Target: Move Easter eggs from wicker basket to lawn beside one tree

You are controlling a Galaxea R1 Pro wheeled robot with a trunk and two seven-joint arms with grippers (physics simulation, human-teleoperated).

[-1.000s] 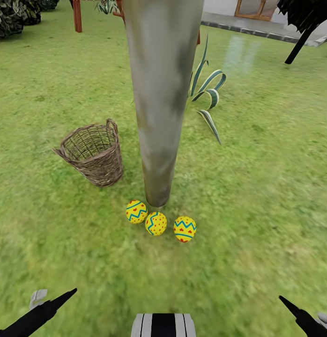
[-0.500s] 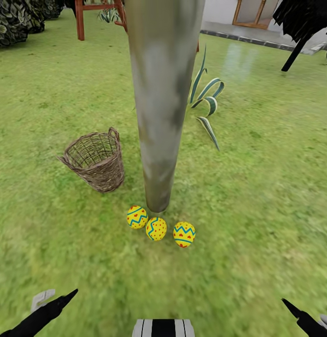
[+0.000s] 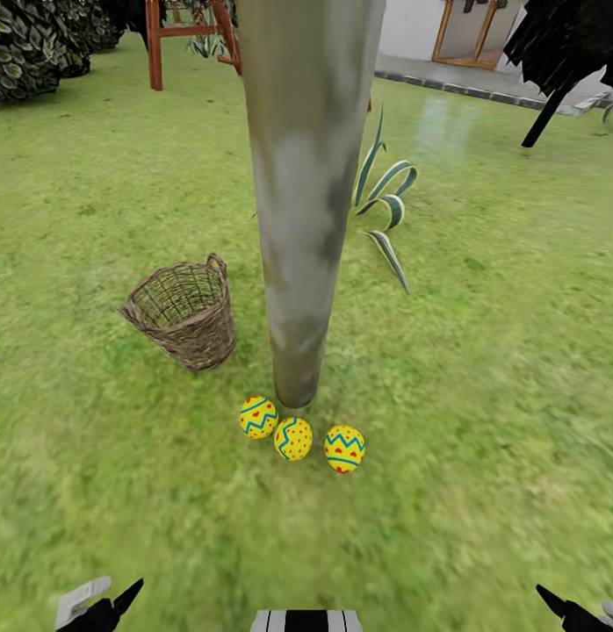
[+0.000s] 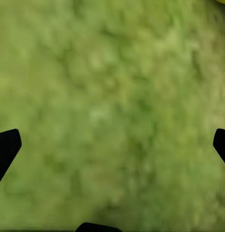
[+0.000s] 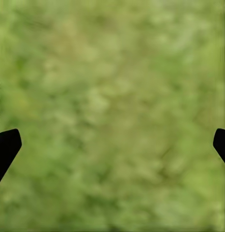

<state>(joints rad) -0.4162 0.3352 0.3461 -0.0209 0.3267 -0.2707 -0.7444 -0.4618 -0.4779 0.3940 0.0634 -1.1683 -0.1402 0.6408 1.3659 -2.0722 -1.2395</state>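
Observation:
Three yellow Easter eggs with blue zigzags lie in a row on the lawn (image 3: 482,369) at the foot of the tree (image 3: 302,219): one egg (image 3: 257,416) on the left, one egg (image 3: 292,438) in the middle, one egg (image 3: 344,448) on the right. The wicker basket (image 3: 183,314) stands tilted on the grass to the left of the trunk, and its inside looks empty. My left gripper (image 4: 112,145) and right gripper (image 5: 112,145) hang open over bare grass, well short of the eggs. Their dark fingertips (image 3: 126,597) just show at the lower corners of the head view.
A striped spiky plant (image 3: 385,202) grows right of the trunk. A red wooden frame (image 3: 188,39) and dark bushes (image 3: 34,44) stand at the far left. A paved patio (image 3: 482,83) and a dark thin-trunked tree (image 3: 561,61) lie far right.
The head view has tilted up or pulled back, so the eggs, basket and tree sit slightly smaller and both grippers have sunk toward the picture's lower edge. The eggs have not moved.

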